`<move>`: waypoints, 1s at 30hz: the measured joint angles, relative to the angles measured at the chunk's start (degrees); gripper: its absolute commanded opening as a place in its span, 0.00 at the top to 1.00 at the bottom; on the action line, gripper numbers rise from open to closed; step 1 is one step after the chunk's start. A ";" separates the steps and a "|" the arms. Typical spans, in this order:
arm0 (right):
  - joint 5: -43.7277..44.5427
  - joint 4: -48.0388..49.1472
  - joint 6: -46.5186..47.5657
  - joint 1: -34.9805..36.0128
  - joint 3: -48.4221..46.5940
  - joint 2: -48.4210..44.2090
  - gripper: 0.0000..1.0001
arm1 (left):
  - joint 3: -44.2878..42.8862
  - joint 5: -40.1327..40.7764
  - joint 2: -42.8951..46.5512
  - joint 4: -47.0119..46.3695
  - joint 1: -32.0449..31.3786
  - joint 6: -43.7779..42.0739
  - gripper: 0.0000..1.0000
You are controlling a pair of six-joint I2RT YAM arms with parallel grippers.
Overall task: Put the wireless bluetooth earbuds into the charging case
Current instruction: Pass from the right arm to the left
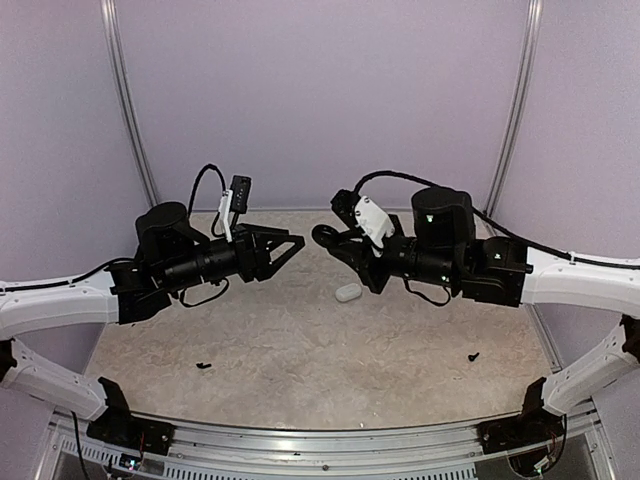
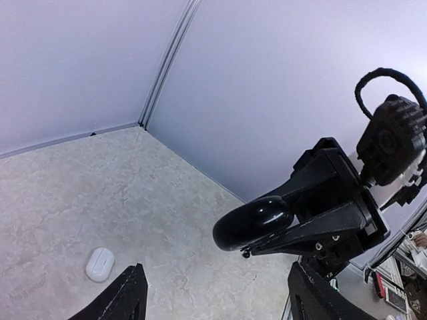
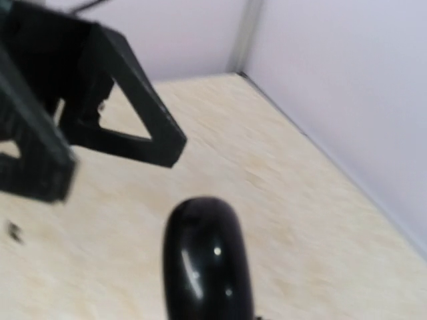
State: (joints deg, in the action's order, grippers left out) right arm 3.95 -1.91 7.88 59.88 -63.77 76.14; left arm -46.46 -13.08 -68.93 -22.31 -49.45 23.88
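Tabletop point(image 1: 300, 340), pale and mottled, carries the task's things; both arms are raised above it.

(a) Left end effector point(image 1: 283, 255): fingers spread wide, nothing between them, hanging over the tabletop left of centre.

(b) Right end effector point(image 1: 335, 240): fingers closed on a glossy black rounded object point(image 2: 253, 223), held in the air facing the left one. What this object is cannot be told.

(c) Another thing point(image 1: 348, 292): a white oval pebble lying alone near the middle of the tabletop, slightly toward the right edge. It sits below the right end effector and apart from both.

(d) Two tiny black bits, one near the near-left point(image 1: 203, 365) and one near the near-right point(image 1: 473, 356) of the tabletop.

(e) Earbuds: the two tiny black bits on the tabletop.

Handling, as judged: the charging case is probably light, stiff and slippery, so it could squirt from a pinch on its curved ends. It is best gripped across its narrower width, on the lower shell, leaving the lid free to hinge.
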 measured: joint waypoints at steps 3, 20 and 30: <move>8.92 0.09 5.01 3.21 0.00 2.32 1.00 | -0.55 -0.02 -1.92 0.74 0.04 2.05 0.30; 43.74 34.73 47.39 13.57 14.29 10.36 1.00 | -1.60 -8.85 -8.85 -3.52 3.28 21.70 0.42; 45.03 48.65 61.31 14.10 16.72 10.38 1.00 | -3.78 -14.36 -12.85 -4.81 3.85 27.85 0.44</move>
State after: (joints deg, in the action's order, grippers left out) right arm 48.97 46.74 69.19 73.97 -47.05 86.52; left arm -50.24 -27.44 -81.78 -27.11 -45.60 51.72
